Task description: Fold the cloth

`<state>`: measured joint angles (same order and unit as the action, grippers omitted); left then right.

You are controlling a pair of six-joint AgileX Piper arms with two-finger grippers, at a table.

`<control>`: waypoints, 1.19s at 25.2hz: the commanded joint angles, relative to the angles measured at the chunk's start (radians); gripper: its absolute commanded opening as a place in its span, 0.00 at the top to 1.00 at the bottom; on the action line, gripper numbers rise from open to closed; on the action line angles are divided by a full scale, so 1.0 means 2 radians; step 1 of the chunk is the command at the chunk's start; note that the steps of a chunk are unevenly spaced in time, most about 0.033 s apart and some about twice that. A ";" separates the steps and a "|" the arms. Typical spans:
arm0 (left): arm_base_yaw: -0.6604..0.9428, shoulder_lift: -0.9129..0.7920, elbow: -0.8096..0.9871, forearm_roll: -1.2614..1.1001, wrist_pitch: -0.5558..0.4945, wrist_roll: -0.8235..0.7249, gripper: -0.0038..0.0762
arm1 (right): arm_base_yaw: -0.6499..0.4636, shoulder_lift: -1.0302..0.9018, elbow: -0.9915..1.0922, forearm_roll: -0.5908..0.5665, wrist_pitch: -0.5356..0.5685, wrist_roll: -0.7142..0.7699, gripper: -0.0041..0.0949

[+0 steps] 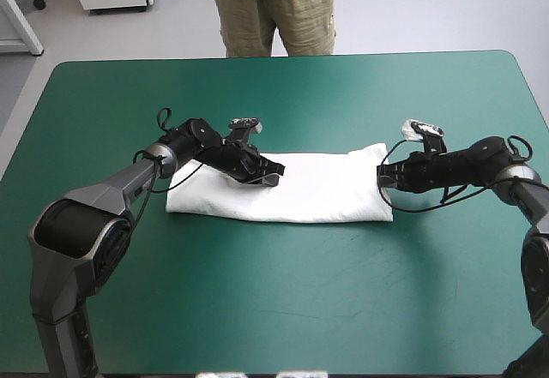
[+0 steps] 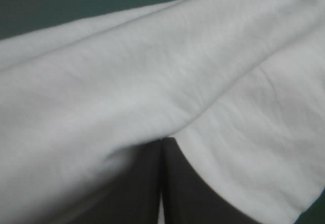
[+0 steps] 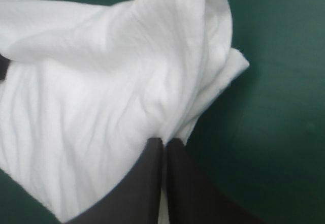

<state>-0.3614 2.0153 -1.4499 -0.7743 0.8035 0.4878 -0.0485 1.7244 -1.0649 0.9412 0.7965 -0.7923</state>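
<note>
T-shirt (image 1: 317,191) lies as a long folded band at ctr of the teal-green surface (image 1: 283,301), long axis 9-to-3 o'clock in the high view. Left tool (image 1: 268,172) reaches over the band's middle, toward its 12 o'clock edge. Its black fingers meet, w/ no cloth pinched between. Right tool (image 1: 383,177) is at the 3 o'clock end, clamped on the edge layers, the corner bunched just ahead of it.

Step in hand, prob.: bring one end across to halve the band. To do it well:
- lift the pinch level, just clear of the lower layers;
- carry across w/o dragging the base;
- line up edges & corners before letting go.

Risk: only the top layer is caught, so the fold opens.

No brand, label or writing readable on cloth or surface.
</note>
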 commanded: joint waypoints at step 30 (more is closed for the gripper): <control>0.089 -0.316 -0.070 0.211 0.137 -0.088 0.96 | 0.271 0.038 -0.326 -0.077 0.024 0.181 0.97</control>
<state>-0.1938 1.5029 -1.5493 -0.4228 1.0677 0.3672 0.4356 1.7935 -1.6028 0.7749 0.8686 -0.4621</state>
